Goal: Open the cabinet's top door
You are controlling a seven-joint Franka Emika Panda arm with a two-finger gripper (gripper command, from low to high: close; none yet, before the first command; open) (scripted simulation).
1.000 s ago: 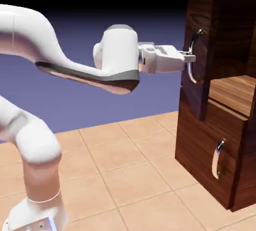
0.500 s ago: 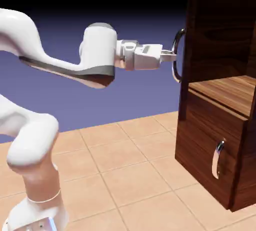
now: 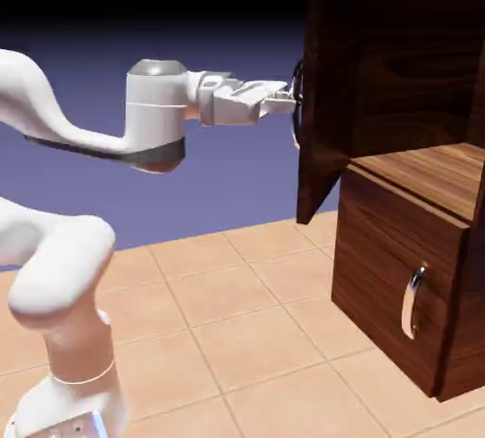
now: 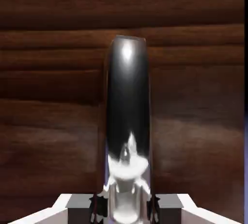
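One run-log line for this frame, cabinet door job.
pincer: shut on long curved chrome handle | tall dark wood-grain top door: swung partly open | shorter lower panel: shut

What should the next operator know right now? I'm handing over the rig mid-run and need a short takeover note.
Gripper: shut on the top door's handle; in the hand view the chrome bar fills the gap between the fingertips.
Top door: swung well out from the cabinet, its edge facing the arm, with the upper compartment open behind it.
Lower panel: shut, its small handle untouched.
Done: handle grasped, door pulled partly open.
Left: probably a little more pull along the door's arc if a wider opening is wanted, then release the handle and back the arm away.
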